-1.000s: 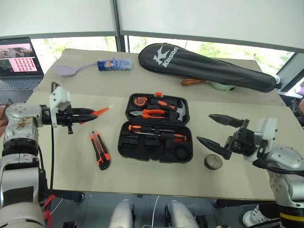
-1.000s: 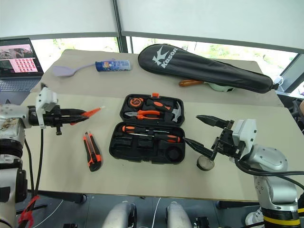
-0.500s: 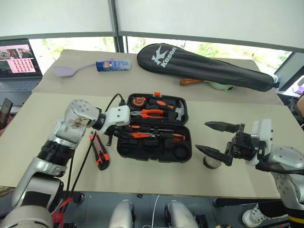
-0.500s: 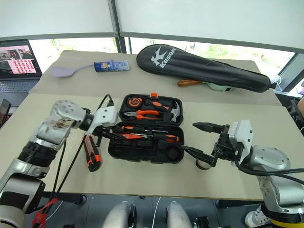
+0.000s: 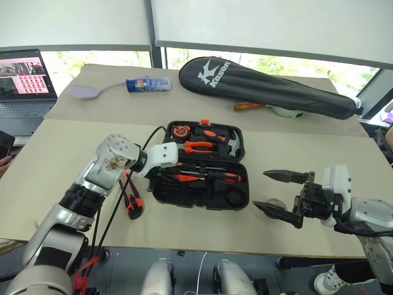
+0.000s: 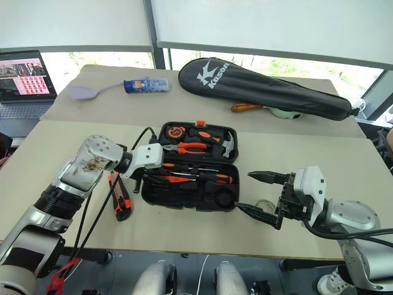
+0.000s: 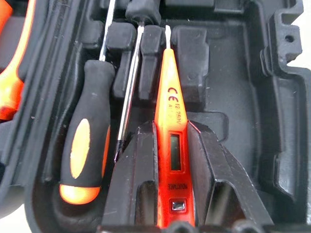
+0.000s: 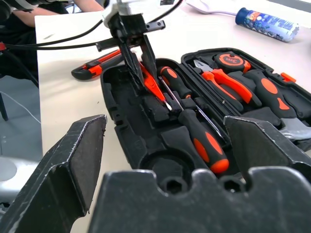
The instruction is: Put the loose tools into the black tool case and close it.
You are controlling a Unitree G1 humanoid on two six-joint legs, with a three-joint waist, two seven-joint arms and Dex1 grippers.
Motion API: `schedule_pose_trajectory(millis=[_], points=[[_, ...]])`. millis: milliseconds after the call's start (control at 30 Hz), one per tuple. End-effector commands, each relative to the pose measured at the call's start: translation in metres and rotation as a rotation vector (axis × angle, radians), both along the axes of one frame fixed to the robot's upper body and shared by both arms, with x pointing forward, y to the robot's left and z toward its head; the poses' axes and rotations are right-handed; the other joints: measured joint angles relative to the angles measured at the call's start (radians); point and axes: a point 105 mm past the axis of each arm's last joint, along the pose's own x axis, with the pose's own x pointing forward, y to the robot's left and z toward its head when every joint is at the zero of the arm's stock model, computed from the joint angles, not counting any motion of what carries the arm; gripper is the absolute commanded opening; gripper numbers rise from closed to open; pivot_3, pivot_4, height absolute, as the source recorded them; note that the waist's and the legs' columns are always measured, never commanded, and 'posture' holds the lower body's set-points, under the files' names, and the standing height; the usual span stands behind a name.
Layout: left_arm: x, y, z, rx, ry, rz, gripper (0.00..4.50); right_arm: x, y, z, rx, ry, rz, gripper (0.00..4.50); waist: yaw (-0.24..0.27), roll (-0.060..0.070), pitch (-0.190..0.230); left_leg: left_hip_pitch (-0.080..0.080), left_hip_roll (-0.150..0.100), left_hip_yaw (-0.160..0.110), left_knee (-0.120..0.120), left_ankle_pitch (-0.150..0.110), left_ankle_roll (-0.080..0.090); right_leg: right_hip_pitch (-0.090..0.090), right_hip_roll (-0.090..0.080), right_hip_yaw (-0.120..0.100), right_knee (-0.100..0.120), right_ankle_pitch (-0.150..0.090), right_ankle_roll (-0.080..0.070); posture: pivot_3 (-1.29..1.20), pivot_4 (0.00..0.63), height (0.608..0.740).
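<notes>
Tester screwdriver over open case
Left gripper (image 7: 173, 160) clamps tester screwdriver (image 7: 169, 121) inside black tool case (image 5: 202, 195); right gripper (image 5: 284, 192), jaws wide, at case's 3 o'clock.

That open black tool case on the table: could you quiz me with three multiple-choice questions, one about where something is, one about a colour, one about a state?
1. Where does the utility knife lie?
A. on the table beside the case, on the robot's left
B. in the case's lid
C. on the laptop

2. What colour is the slim tester screwdriver in the left gripper?
A. blue
B. all orange
C. green

3. How does the right gripper stand?
A. shut on a hammer
B. shut on the knife
C. open, holding nothing

Answers:
1. A: the knife lies on the table next to the black tool case, not in it.
2. B: the left wrist view shows an orange body pinched between the black fingers.
3. C: its two fingers stand wide apart over the tabletop.
</notes>
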Motion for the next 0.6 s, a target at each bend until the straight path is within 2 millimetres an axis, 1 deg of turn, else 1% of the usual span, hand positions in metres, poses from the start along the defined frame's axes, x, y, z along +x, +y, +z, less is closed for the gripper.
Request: schedule_pose_trajectory(millis=[33,200,267,400,600], points=[[0.005,-0.012,0.008,0.013,-0.042,-0.031,0.44,-0.004,0.0,0.012,0.023,-0.035,0.001,4.5,0.003,0.0,0.0,0.0,0.0,0.0,0.0,0.0,0.0,0.0,0.0,0.0,0.0,0.0,0.0,0.0,0.15,0.74],[0.007,-0.014,0.001,0.045,-0.021,-0.031,0.44,-0.005,0.001,0.012,0.026,-0.032,-0.003,4.5,0.004,0.0,0.0,0.0,0.0,0.0,0.001,0.0,0.001,0.0,0.0,0.0,0.0,0.0,0.0,0.0,0.15,0.74],[0.005,-0.011,-0.004,0.089,-0.007,-0.047,0.44,-0.004,0.002,0.012,0.029,-0.029,-0.005,4.5,0.005,0.0,0.0,0.0,0.0,0.0,0.001,0.0,0.001,0.0,0.0,0.0,0.0,0.0,0.0,0.0,0.15,0.74],[0.006,-0.002,-0.009,0.141,0.001,-0.024,0.44,-0.003,0.003,0.013,0.031,-0.029,-0.007,4.5,0.005,0.0,0.0,0.0,0.0,0.0,0.003,-0.001,0.001,0.001,0.0,0.0,0.0,0.0,0.0,0.0,0.15,0.74],[0.001,0.011,-0.011,0.188,0.038,-0.009,0.44,-0.002,0.001,0.012,0.029,-0.029,-0.015,4.5,-0.005,0.0,0.0,0.0,0.0,-0.001,0.003,-0.001,0.002,0.001,0.0,0.0,0.001,0.0,0.0,0.0,0.15,0.74]])
